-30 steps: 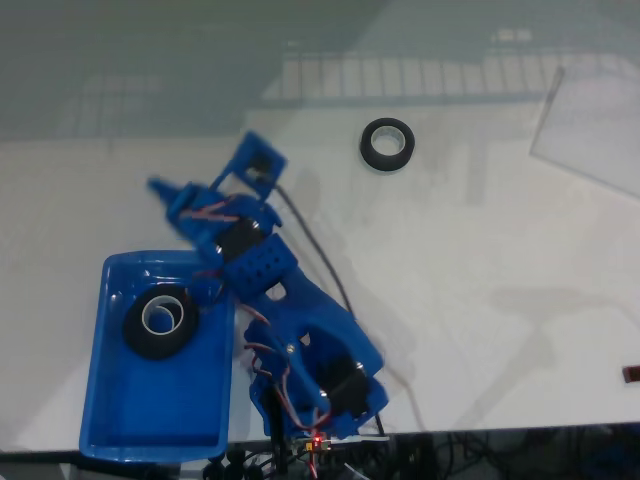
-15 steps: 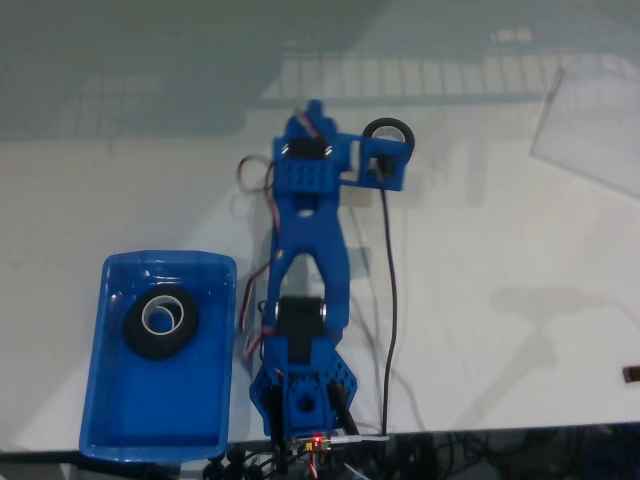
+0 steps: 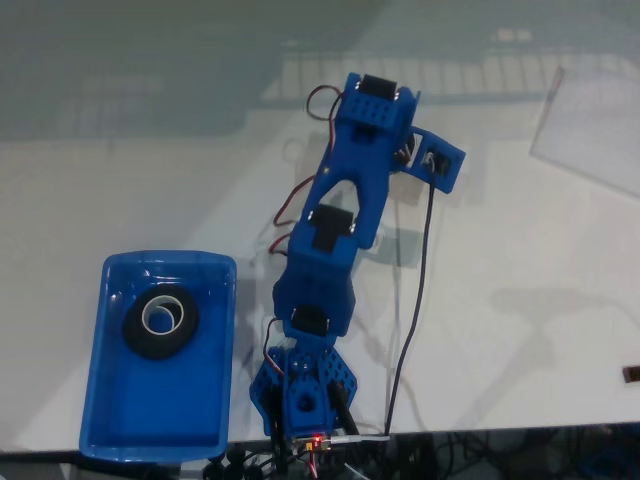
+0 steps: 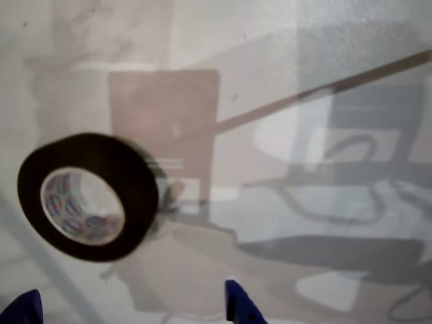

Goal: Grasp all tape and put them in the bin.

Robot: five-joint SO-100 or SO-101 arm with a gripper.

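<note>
Tape roll (image 4: pixel 88 197), black with pale printed core, flat on the white table (image 3: pixel 520 300) in the wrist view, above and between the two blue tips of the end effector (image 4: pixel 131 310); tips spread wide, gripping nothing. Second tape roll (image 3: pixel 160 322) inside the blue bin (image 3: pixel 150 430), toward its upper end, left of the arm (image 3: pixel 345 200).

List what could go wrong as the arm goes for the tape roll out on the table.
1. In the wrist view the tape roll lies left of the midline between the open gripper's blue fingertips, so a straight descent may set one fingertip on the ring and push it aside.
2. The table looks glossy, so a nudged roll could slide.
3. The bin already holds a roll; a drop near its rim may bounce out.
</note>
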